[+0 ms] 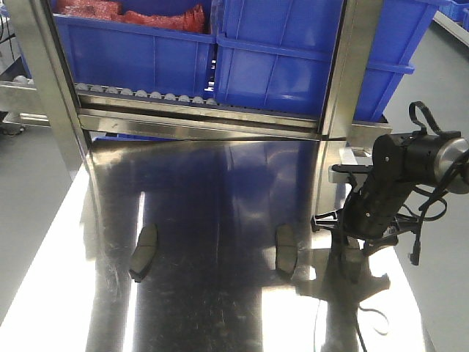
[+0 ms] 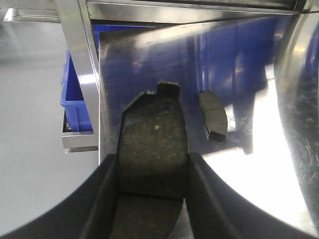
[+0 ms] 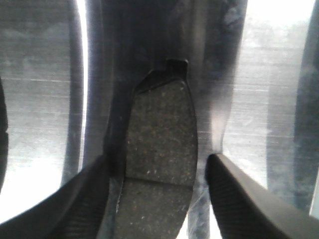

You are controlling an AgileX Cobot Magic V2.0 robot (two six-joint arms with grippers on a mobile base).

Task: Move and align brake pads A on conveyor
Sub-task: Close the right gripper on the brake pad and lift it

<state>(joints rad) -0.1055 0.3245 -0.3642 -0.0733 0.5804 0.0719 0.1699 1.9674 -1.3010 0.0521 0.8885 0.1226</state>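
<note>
Three brake pads A lie on the shiny steel table, a left pad, a middle pad and a right pad. In the left wrist view my left gripper [image 2: 153, 164] is shut on a dark speckled brake pad [image 2: 154, 129], both fingers pressing its sides, above the table's left part. Another pad [image 2: 213, 115] lies flat beyond it. My right gripper [image 1: 350, 257] points down at the table's right side. In the right wrist view it [image 3: 158, 162] is open, straddling a pad [image 3: 162, 129] that lies flat, with gaps on both sides. The conveyor is out of view.
The steel table [image 1: 220, 183] runs back to a metal rack with upright posts [image 1: 352, 66] and a roller rail [image 1: 146, 94]. Blue bins [image 1: 293, 59] sit on the rack. The floor drops off past the table's left edge [image 2: 99, 124].
</note>
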